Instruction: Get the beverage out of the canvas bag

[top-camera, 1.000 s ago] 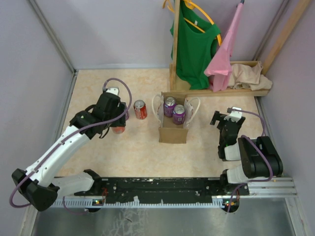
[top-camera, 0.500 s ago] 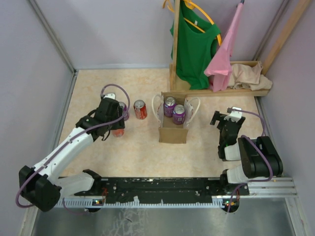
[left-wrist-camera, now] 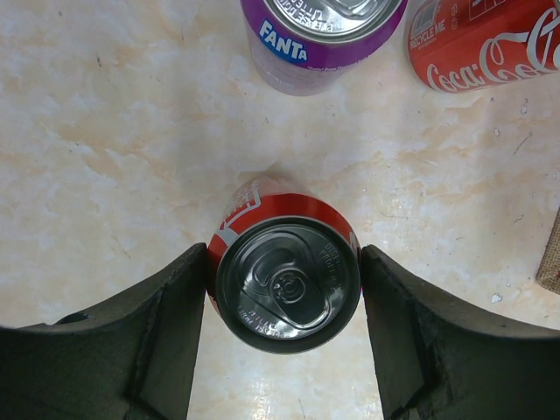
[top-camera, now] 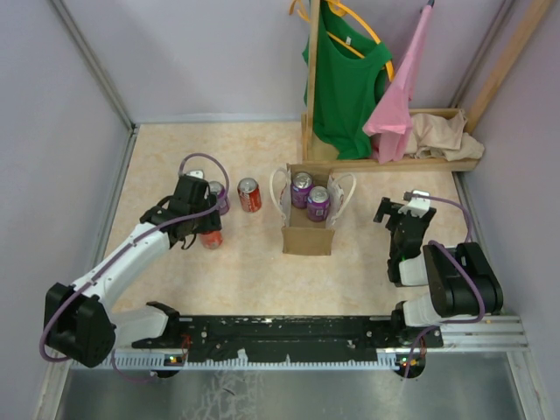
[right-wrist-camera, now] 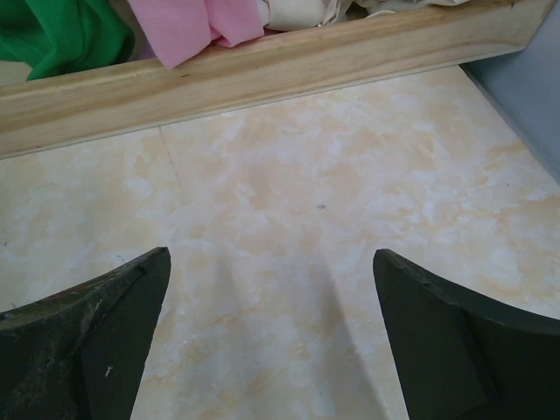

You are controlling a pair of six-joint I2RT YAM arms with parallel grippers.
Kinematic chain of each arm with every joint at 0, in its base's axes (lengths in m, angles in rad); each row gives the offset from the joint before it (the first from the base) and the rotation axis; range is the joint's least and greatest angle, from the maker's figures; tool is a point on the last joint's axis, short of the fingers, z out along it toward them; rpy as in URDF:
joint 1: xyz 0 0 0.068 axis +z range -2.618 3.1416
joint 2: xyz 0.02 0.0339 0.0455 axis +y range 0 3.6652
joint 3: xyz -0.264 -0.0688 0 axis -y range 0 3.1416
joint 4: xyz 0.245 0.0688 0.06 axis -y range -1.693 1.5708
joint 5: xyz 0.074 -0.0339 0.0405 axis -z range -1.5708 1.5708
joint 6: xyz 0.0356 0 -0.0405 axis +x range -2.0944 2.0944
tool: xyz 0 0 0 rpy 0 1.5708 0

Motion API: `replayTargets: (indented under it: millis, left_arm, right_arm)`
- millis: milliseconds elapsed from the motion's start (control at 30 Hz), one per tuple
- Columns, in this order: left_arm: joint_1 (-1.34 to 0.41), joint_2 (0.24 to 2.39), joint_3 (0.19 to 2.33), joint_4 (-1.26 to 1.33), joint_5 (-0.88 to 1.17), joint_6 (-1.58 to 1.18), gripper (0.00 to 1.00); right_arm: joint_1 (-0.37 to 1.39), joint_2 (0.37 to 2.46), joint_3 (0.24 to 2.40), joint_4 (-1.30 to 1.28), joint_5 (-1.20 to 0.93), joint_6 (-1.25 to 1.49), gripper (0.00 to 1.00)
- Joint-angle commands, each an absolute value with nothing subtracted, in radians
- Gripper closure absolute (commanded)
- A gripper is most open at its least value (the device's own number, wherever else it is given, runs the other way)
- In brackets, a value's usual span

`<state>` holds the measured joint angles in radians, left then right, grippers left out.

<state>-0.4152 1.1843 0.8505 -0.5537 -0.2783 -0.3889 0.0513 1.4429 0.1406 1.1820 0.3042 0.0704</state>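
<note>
Left wrist: your left gripper (left-wrist-camera: 284,293) pinches one red can (left-wrist-camera: 287,282); ahead, one Fanta can (left-wrist-camera: 319,44), one Coca-Cola can (left-wrist-camera: 490,48); right gripper (right-wrist-camera: 269,293) spread.

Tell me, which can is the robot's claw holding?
The red can between the left gripper's fingers. The other red can and a purple can stand free beyond it; two more purple cans sit in the canvas bag.

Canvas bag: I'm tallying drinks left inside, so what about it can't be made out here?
Top view: inside the canvas bag, anything beneath the two purple cans is hidden by them and the walls.
Top view: their labels are too small to read.
Left wrist: only a sliver of the bag shows, cut by the right edge.
Right wrist: no bag.
</note>
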Motion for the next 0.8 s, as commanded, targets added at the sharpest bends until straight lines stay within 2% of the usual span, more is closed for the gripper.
replayTargets:
  millis: [0, 100, 233, 367, 567, 767]
  left_arm:
    - [-0.403, 1.17, 0.85, -0.482, -0.252, -0.403, 0.72]
    - [-0.4, 1.169, 0.843, -0.489, -0.254, -0.41, 0.44]
    - [-0.398, 1.172, 0.833, -0.491, -0.252, -0.421, 0.26]
    - [-0.399, 1.171, 0.826, -0.495, -0.253, -0.436, 0.02]
    - [-0.398, 1.159, 0.854, -0.514, -0.244, -0.437, 0.0]
    - [-0.398, 1.108, 1.044, -0.523, -0.173, -0.349, 0.0]
  right_arm:
    - [0.051, 1.443, 0.167, 1.243, 0.314, 0.061, 0.01]
    - [0.05, 1.444, 0.167, 1.243, 0.315, 0.06, 0.01]
    - [0.051, 1.443, 0.167, 1.243, 0.315, 0.061, 0.01]
    - [0.05, 1.443, 0.167, 1.243, 0.315, 0.06, 0.01]
    - [0.05, 1.443, 0.167, 1.243, 0.315, 0.061, 0.01]
    - [0.051, 1.443, 0.167, 1.243, 0.315, 0.06, 0.01]
